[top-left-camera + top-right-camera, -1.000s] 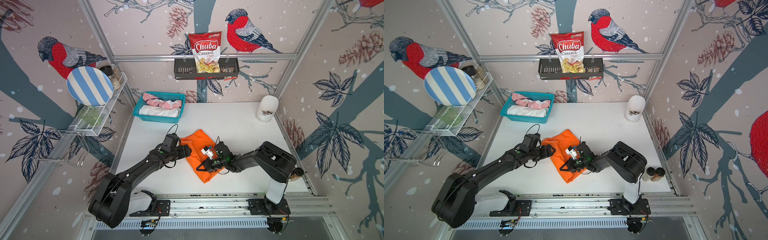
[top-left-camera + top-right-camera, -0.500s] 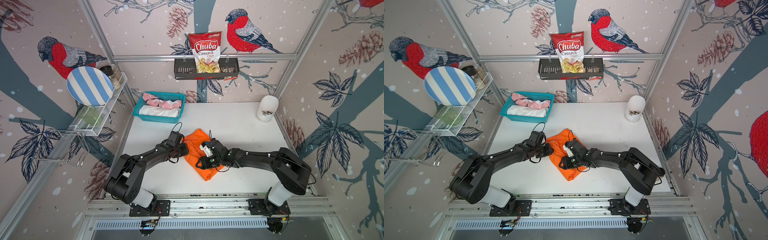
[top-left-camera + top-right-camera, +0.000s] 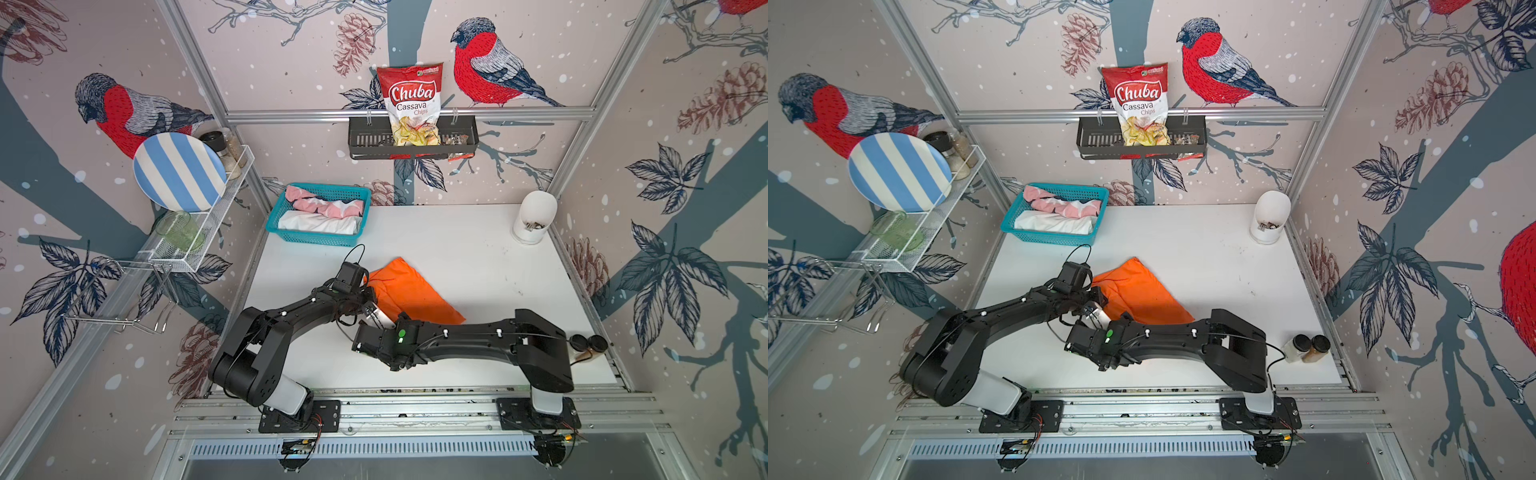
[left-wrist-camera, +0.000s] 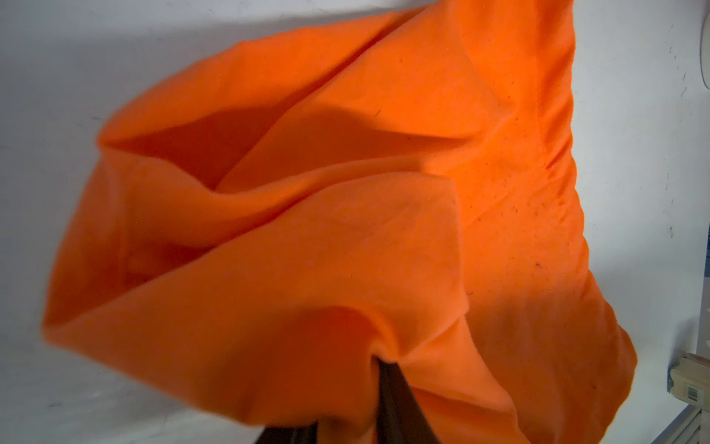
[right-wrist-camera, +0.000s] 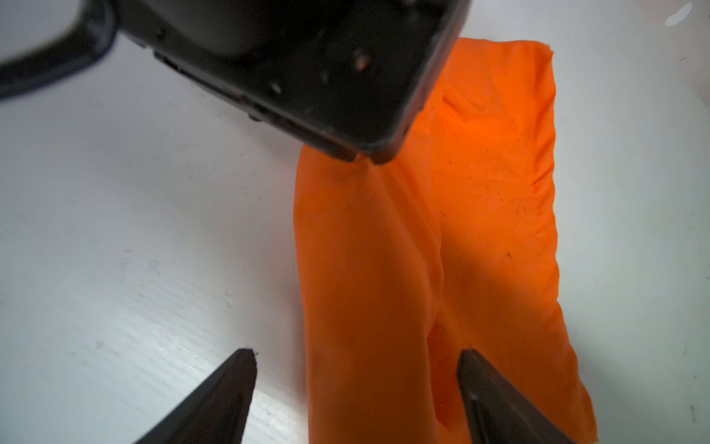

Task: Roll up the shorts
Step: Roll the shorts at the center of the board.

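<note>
Both top views: the orange shorts (image 3: 411, 293) lie folded at mid-desk (image 3: 478, 257), and the right arm (image 3: 469, 338) covers their near corner. A teal basket (image 3: 316, 240) at the back left holds the white shorts (image 3: 318, 224) and the pink shorts (image 3: 320, 205).

Left wrist view: orange cloth bunches over a dark finger (image 4: 399, 399).

Right wrist view: the left end effector (image 5: 363, 157) pinches a fold of the orange shorts. The right end effector (image 5: 355, 355) stands spread and grips nothing, one tip over bare desk, one over cloth.
</note>
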`<state>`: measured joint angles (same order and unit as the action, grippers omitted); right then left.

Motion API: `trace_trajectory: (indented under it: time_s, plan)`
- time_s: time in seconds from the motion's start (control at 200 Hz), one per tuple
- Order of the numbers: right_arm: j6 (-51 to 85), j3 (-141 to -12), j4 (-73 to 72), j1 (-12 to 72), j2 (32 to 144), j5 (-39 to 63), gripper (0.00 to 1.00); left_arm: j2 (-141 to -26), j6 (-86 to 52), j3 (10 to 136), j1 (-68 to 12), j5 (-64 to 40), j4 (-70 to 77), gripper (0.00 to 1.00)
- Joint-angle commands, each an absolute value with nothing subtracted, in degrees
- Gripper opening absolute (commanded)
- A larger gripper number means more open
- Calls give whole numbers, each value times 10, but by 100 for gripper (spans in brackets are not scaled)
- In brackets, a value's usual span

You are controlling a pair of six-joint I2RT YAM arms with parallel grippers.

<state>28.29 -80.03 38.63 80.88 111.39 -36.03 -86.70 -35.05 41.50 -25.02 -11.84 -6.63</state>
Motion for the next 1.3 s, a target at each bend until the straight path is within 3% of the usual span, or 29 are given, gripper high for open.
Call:
trace_trajectory:
  time_s: [0.0, 0.215, 0.36, 0.47, 0.585, 0.835, 1.055, 1.291]
  plan:
    - [267, -806, 429, 820, 1144, -414, 87, -868, -338, 419, -247, -105, -97, 27]
    - [265, -760, 390, 815, 1173, -397, 76, -871, -330, 424, -245, -105, -104, 28]
    - [257, -738, 371, 801, 1156, -372, 32, -872, -318, 440, -240, -102, -118, 31]
    - [250, -709, 317, 785, 1108, -284, 17, -865, -308, 459, -234, -86, -136, 42]
    - [260, -665, 248, 744, 1056, -147, 13, -850, -301, 478, -230, -69, -157, 55]
    - [322, -533, 57, 621, 979, 158, 13, -802, -301, 499, -230, -59, -194, 65]
    - [381, -461, -70, 548, 977, 314, 12, -773, -308, 498, -232, -67, -205, 67]
    - [425, -414, -147, 499, 986, 381, 12, -768, -319, 501, -252, -73, -199, 68]
